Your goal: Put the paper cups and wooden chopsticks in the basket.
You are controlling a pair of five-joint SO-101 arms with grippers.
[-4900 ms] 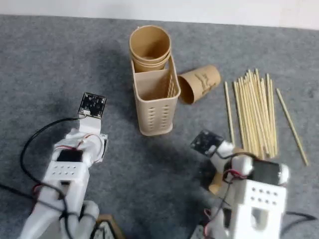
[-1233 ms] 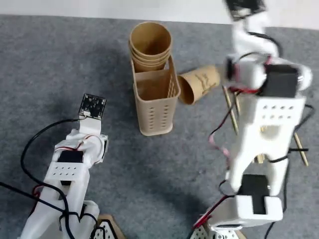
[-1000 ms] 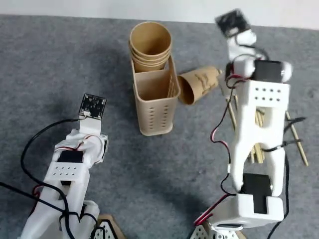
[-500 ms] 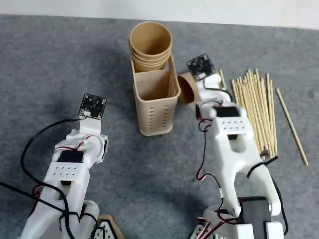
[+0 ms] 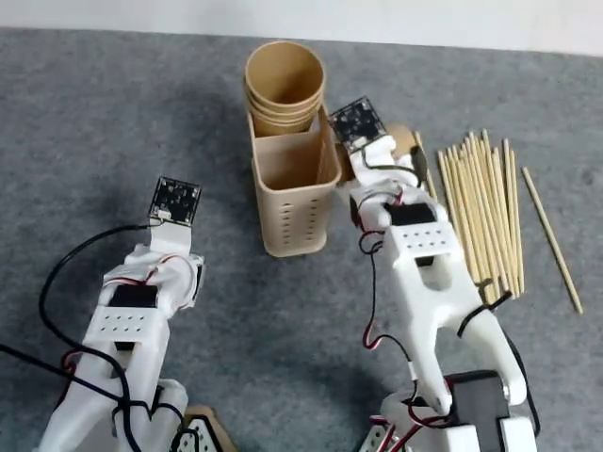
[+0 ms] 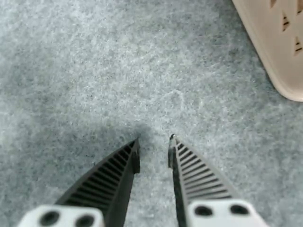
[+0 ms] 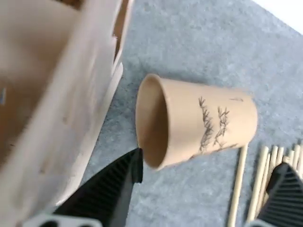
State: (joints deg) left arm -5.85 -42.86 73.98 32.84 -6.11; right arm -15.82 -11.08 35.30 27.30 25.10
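Right arm is over by the basket (image 5: 292, 193), and its gripper (image 7: 210, 165) has fingers spread wide on either side of a paper cup (image 7: 199, 123) without touching it. That cup lies on its side on the grey counter (image 5: 113, 113), just at the basket's 3 o'clock, mouth toward the basket wall. A stack of paper cups (image 5: 283, 85) stands in the basket's 12 o'clock compartment. The wooden chopsticks (image 5: 485, 212) lie loose farther out at 3 o'clock. At 8 o'clock, the left gripper (image 6: 154, 140) has its fingers slightly parted and empty above the counter.
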